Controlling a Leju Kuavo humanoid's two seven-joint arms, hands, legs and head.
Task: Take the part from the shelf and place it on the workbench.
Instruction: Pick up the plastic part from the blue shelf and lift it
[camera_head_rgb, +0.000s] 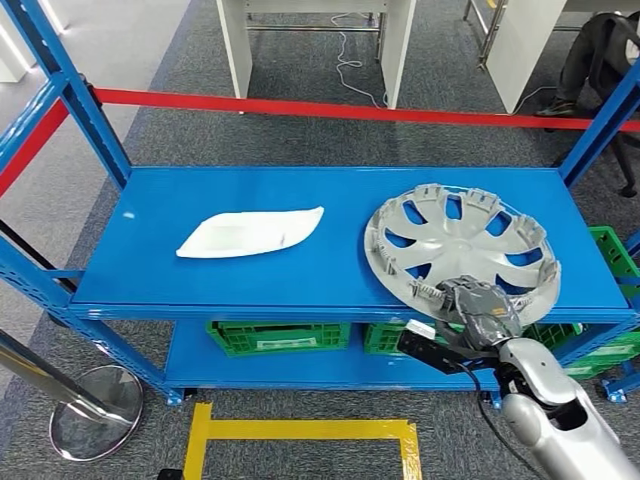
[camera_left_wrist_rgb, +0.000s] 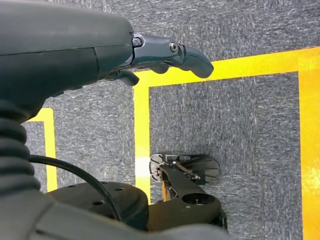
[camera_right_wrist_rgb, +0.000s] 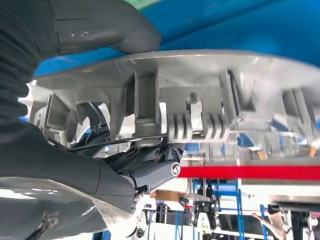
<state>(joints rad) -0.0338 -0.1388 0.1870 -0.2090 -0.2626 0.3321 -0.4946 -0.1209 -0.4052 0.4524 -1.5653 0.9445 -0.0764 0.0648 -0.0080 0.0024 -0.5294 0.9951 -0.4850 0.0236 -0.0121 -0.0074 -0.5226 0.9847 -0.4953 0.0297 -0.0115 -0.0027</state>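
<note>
Counts: one hubcap (camera_head_rgb: 462, 252), one white part (camera_head_rgb: 249, 233), both on the top deck of one blue shelf (camera_head_rgb: 226, 285); at least three green crates (camera_head_rgb: 278, 337) show on the lower levels.
Floor, nearest: yellow tape (camera_head_rgb: 302, 431) marks a box on the grey carpet in front of the shelf; a chrome post base (camera_head_rgb: 96, 411) stands at the near left.
Right hand: the right hand (camera_head_rgb: 477, 310) is at the near rim of the hubcap, at the shelf's front edge. In the right wrist view the thumb (camera_right_wrist_rgb: 109, 27) lies over one face of the rim and darker fingers (camera_right_wrist_rgb: 151, 172) sit under the ribbed clips, so the hand grips the hubcap's edge.
Left hand: the left hand (camera_left_wrist_rgb: 166, 56) hangs over the carpet and tape, fingers slightly bent and close together, nothing in them.
Hubcap: grey, spoked, inner face up, on the right half of the deck, its near edge overhanging the front a little.
White part: flat, leaf-shaped, left of centre on the deck, well apart from the hubcap.
Behind the shelf: a red barrier band (camera_head_rgb: 340, 108) runs across; beyond it stand white table legs (camera_head_rgb: 396, 50) with a loose cable (camera_head_rgb: 355, 65) on the carpet.
Far right: a dark-clothed person (camera_head_rgb: 600, 55), partly seen, past the shelf upright.
</note>
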